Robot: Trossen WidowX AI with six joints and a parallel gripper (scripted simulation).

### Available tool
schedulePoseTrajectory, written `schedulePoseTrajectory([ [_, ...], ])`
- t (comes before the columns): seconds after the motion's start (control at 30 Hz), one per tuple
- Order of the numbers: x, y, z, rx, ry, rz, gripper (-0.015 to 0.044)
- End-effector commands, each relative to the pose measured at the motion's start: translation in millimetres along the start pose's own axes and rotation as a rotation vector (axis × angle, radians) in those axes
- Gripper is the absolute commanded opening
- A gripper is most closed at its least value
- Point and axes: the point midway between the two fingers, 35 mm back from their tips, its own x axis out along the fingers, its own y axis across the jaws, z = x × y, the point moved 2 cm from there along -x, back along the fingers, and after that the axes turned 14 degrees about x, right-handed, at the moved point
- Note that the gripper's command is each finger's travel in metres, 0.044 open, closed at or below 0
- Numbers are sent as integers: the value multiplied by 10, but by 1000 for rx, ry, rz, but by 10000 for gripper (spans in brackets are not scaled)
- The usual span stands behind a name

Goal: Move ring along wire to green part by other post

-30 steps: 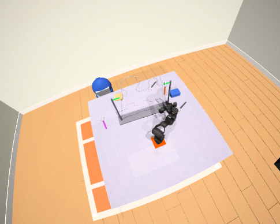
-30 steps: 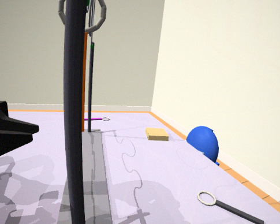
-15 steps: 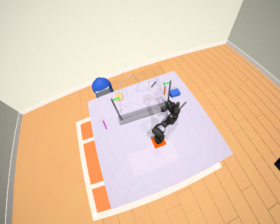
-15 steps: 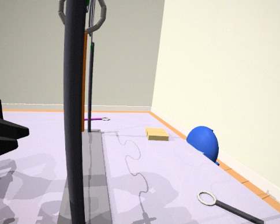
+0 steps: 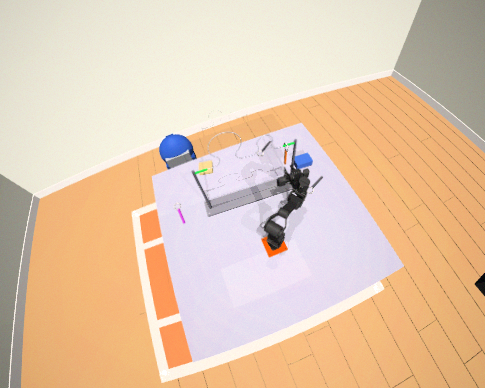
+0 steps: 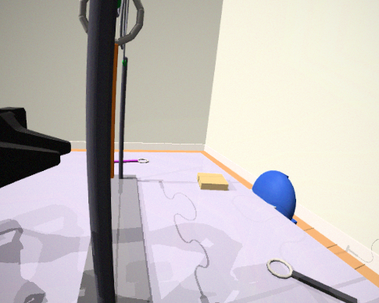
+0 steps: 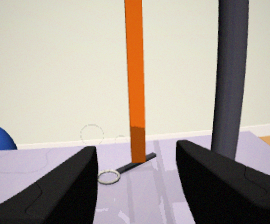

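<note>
Currently the gripper (image 6: 67, 153) (image 7: 136, 153) has its fingers apart with nothing between them, short of the orange handle (image 5: 285, 157) (image 6: 114, 113) (image 7: 135, 85). In the wrist view, the handle's lower end shows above and between the fingertips, and the near post (image 5: 294, 155) (image 6: 101, 156) (image 7: 231, 75) stands to the right of it. The ring (image 6: 141, 17) hangs up beside that post, at the green part of the wire (image 5: 288, 144), with the handle pointing down. The far post (image 5: 202, 190) (image 6: 123, 117) carries the other green part (image 5: 201, 171). A loose ring with a dark handle (image 6: 280, 269) (image 7: 109, 177) lies on the tabletop (image 5: 334, 240) (image 6: 237, 238) (image 7: 26, 175).
</note>
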Motion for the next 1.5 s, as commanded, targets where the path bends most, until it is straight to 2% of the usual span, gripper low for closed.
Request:
schedulePoseTrajectory([
  [0.0, 65, -17, 7, 10, 1, -6, 160],
  [1.47, 722, -23, 14, 10, -4, -5, 160],
])
